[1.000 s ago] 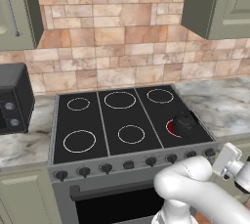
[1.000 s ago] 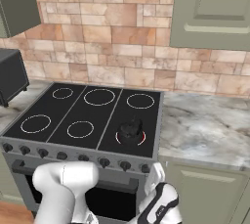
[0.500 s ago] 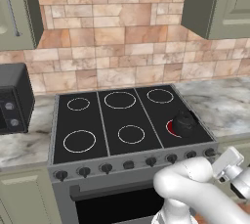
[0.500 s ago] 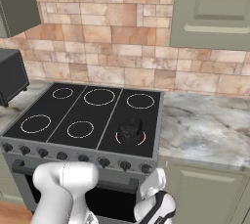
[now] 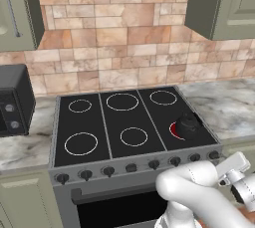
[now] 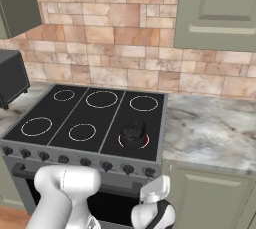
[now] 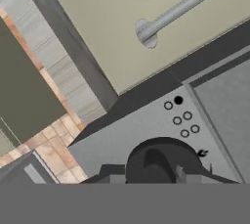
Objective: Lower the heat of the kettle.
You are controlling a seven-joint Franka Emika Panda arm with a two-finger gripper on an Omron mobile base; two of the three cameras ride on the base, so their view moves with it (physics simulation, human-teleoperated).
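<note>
1. The kettle [image 5: 188, 125] [image 6: 133, 133] sits on the front right burner of the stove [image 5: 114, 140] [image 6: 60, 123], near the stove's front right corner; the ring beneath it glows red.
2. A row of dark dials [image 5: 130, 168] [image 6: 85, 162] runs along the stove's front edge.
3. The end effector [image 7: 157, 171] is low in front of the stove's right end, right up against a dark round dial [image 7: 157, 162] (contact not confirmed).
4. End effector state: cannot tell; its fingertips are barely visible.
5. Marble worktop [image 5: 226, 105] [image 6: 210, 133] adjoins the stove's right edge.
</note>
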